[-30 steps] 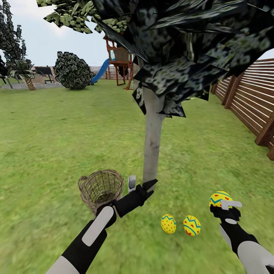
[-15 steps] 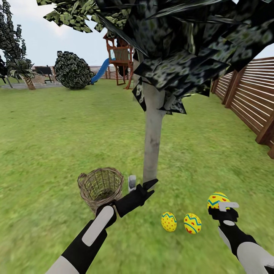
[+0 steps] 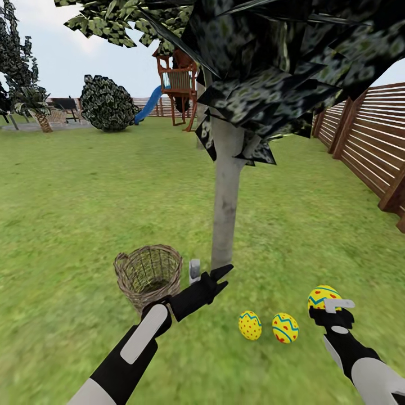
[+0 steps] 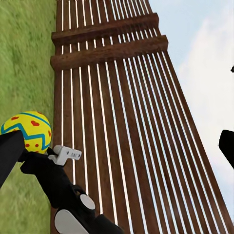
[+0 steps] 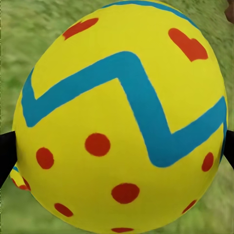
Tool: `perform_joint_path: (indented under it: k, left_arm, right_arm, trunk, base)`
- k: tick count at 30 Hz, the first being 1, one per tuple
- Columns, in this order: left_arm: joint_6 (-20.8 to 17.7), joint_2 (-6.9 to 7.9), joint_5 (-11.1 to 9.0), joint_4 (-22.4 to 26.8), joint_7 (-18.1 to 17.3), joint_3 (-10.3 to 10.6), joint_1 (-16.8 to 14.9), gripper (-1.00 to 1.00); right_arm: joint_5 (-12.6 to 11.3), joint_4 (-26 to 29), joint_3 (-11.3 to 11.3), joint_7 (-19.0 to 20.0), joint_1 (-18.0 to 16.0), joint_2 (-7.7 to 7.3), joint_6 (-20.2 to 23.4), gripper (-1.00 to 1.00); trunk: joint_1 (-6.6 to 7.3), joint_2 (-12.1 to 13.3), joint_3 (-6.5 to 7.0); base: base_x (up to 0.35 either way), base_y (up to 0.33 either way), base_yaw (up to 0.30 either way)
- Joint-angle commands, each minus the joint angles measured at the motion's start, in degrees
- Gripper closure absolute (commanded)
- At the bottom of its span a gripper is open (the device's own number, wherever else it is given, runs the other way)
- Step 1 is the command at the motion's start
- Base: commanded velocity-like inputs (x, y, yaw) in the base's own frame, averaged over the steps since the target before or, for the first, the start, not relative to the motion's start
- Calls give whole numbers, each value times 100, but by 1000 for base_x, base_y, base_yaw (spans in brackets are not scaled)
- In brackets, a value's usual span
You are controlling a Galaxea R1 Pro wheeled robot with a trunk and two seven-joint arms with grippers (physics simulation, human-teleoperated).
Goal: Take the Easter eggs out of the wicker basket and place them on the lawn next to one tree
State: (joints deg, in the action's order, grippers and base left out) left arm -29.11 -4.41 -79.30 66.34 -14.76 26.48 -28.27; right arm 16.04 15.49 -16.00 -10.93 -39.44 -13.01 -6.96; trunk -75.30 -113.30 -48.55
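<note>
Two yellow Easter eggs [image 3: 250, 325] [image 3: 285, 328] lie side by side on the lawn [image 3: 84, 197], just right of the tree [image 3: 226, 208] with its pale grey trunk. My right gripper [image 3: 327, 305] is shut on the third egg [image 3: 322, 296] and holds it low over the grass, right of the other two. That egg [image 5: 122, 117] looms large in the right wrist view and also appears as an egg [image 4: 27, 130] in the left wrist view. The wicker basket [image 3: 148, 273] stands upright left of the trunk, with grass showing through its weave. My left gripper [image 3: 208, 271] hangs open and empty between basket and trunk.
A brown slatted wooden fence [image 3: 365, 146] runs along the right side. Dark leaf clusters [image 3: 270, 67] hang low over the trunk. Far back stand a play tower with a blue slide [image 3: 174, 90], a round bush [image 3: 108, 105] and a patio with a palm [image 3: 39, 115].
The right gripper has sunk a little toward the grass with the egg in it. The head view has shifted slightly. The left arm, the basket and the two lying eggs keep their places.
</note>
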Motion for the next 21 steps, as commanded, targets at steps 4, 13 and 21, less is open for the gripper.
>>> perform_joint_path:
  k: [4,13,21]
  left_arm:
    - [15,-19,-33,-67,0,-9,-3,-100]
    - [28,-25,-33,-77,8,-11,-3,-100]
    - [35,-25,-33,-72,4,-6,-3,-100]
  right_arm:
    - [77,-13,-38,-6,-4,16,-29,100]
    - [98,-26,17,1,-4,40,-33,100]
    - [98,-221,850,8,-3,50,-46,100]
  trunk:
    - [1,-2,-5]
    - [1,-2,-5]
    - [1,-2,-5]
  base:
    - [69,-181,0]
    - [151,-305,0]
    - [193,-284,0]
